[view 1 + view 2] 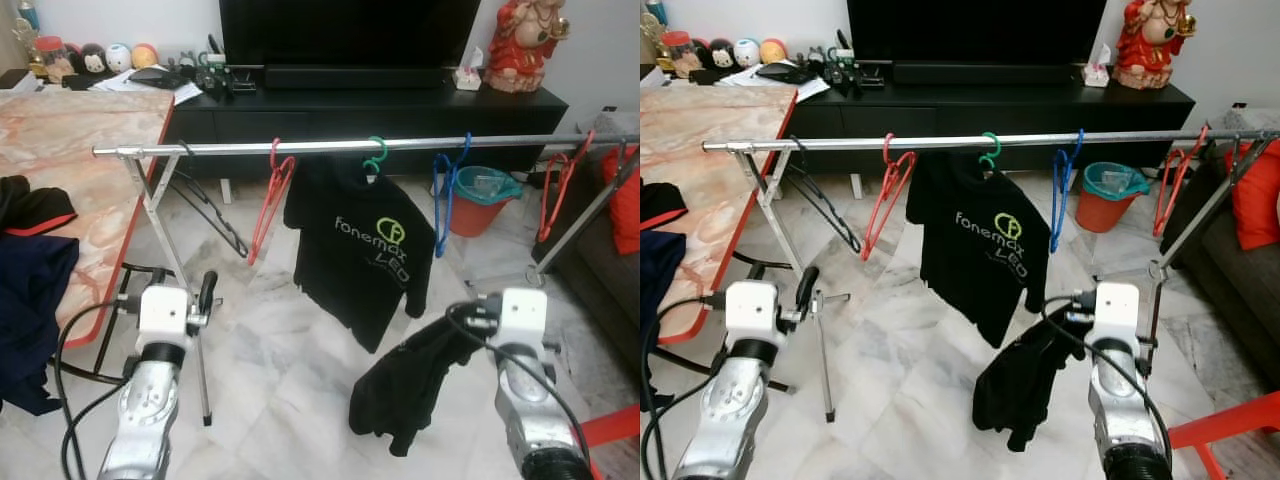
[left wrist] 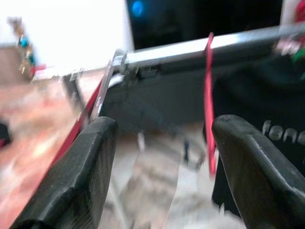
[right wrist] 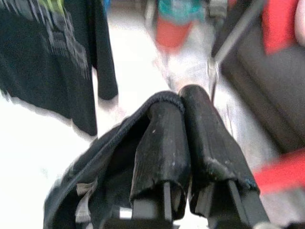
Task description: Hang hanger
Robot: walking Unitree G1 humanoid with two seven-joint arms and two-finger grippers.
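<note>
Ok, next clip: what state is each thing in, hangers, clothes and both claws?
Left claw: open, empty, raised toward the rail.
Right claw: shut on black garment.
Black T-shirt: hanging on green hanger.
Red hanger: on rail, bare.
Blue hanger: on rail, bare.
Rail: level, on its stand.

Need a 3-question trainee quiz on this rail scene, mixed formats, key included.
1. True or false: the right pincer is shut on a black garment.
2. Multiple choice: the black T-shirt on the rail hangs from a hanger of which colour? A) green B) red C) blue
3. Fill in: the left pincer is ____, its fingers wide apart and facing the rail's left end.

Key: 1 true; 2 A, the green hanger; 3 open.
</note>
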